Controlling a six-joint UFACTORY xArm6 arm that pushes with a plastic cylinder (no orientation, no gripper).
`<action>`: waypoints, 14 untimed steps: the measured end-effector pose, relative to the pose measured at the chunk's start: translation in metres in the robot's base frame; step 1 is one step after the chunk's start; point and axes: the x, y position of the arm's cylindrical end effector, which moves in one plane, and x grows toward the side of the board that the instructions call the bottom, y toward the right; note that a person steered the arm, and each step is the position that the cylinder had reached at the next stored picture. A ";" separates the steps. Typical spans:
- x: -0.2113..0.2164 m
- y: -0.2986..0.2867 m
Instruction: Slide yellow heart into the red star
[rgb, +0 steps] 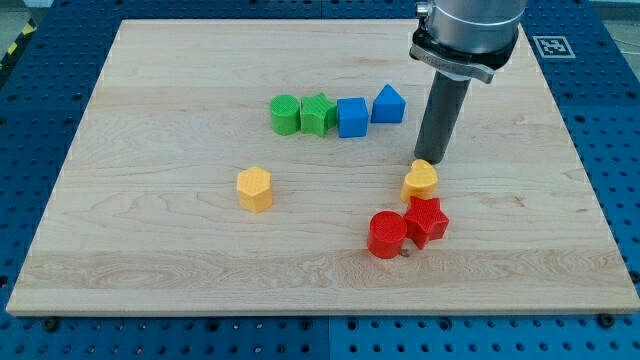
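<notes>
The yellow heart (420, 181) lies right of the board's middle. The red star (427, 220) sits just below it, and their edges touch or nearly touch. A red round block (386, 235) touches the star on its left. My tip (431, 160) comes down from the view's top and rests against the heart's upper right edge.
A yellow hexagon (254, 188) lies left of centre. A row near the top holds a green round block (285, 114), a green star-shaped block (317, 114), a blue square block (352, 117) and a blue pointed block (388, 104). The wooden board (150, 250) ends on a blue perforated table.
</notes>
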 end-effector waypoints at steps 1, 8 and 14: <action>0.017 0.000; 0.005 -0.062; 0.015 -0.264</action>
